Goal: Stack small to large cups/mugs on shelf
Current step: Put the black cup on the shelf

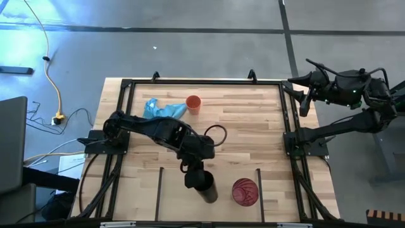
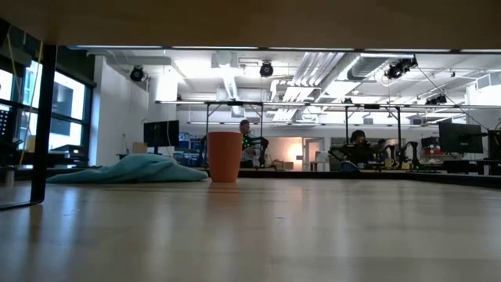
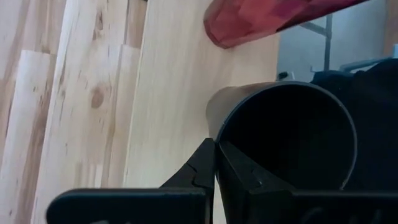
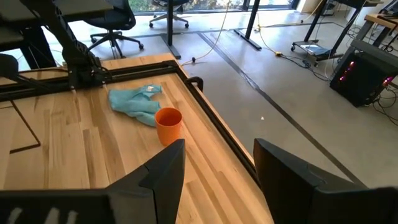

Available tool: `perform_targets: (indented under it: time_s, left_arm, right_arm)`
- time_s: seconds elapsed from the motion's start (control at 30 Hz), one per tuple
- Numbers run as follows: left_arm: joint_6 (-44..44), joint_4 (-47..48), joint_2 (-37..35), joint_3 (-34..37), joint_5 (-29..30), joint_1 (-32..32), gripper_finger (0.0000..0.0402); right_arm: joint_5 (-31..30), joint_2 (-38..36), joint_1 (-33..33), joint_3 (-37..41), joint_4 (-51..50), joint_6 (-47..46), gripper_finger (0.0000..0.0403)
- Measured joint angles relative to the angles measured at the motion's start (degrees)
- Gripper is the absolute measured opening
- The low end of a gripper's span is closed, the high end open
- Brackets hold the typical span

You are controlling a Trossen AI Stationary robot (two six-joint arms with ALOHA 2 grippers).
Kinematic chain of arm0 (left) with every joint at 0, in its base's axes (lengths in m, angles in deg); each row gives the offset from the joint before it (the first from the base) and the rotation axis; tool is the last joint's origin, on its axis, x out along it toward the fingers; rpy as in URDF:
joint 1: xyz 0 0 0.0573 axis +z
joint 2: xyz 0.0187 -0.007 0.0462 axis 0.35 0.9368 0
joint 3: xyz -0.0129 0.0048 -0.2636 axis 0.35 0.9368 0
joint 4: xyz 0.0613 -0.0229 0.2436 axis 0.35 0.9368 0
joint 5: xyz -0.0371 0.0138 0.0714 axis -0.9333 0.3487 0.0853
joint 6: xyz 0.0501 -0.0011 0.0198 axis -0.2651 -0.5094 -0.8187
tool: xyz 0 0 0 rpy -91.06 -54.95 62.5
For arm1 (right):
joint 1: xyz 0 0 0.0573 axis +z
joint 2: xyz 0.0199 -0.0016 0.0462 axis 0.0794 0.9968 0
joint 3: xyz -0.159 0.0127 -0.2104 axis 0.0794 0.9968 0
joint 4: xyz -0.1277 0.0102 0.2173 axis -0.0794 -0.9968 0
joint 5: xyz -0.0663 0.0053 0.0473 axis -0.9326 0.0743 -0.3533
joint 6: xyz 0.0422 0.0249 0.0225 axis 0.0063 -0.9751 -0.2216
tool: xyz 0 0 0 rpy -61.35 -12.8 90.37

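Left claw [image 1: 195, 179] is clamped right down on the rim of the black cup [image 1: 205, 188], one finger inside the wall and one outside, you can see that pinch clearly in the left wrist view. It's at the near edge of the counter [image 1: 253, 126], inside the shelf [image 1: 209, 180] strip between the two thin black bars. Cup looks tipped over toward the near side, mouth facing back at the wrist, so I'd guess it's either being set down or repositioned, hard to say which

Red-pink cup [image 1: 245, 191] sits just right of the black one, close but not touching from above. Orange cup [image 1: 193, 104] is way off at the far side, upright, right next to the light-blue cloth [image 1: 162, 109]. Right claw [image 4: 214, 163] is parked off the right edge of the counter, fingers partly open, holding nothing

If the plan is small into large, the black one probably needs to go into the red-pink one. My take on doing that well: get the black cup properly upright first, line it up over the mouth of the red-pink one, and lower slowly. A rim pinch lets the cup swing, and that light plastic one could tip or skid if it gets nudged
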State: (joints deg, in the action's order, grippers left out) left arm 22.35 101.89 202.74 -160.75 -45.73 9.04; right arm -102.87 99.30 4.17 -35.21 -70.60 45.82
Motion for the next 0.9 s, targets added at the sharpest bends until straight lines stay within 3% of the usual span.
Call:
perform_targets:
  time_s: [0.9]
  left_arm:
    - [-0.08, 1.78, 1.07, -0.03, 0.76, -0.24, 0.0]
  right_arm:
    - [0.28, 0.0, 0.01, 0.0, 0.0, -1.29, 0.0184]
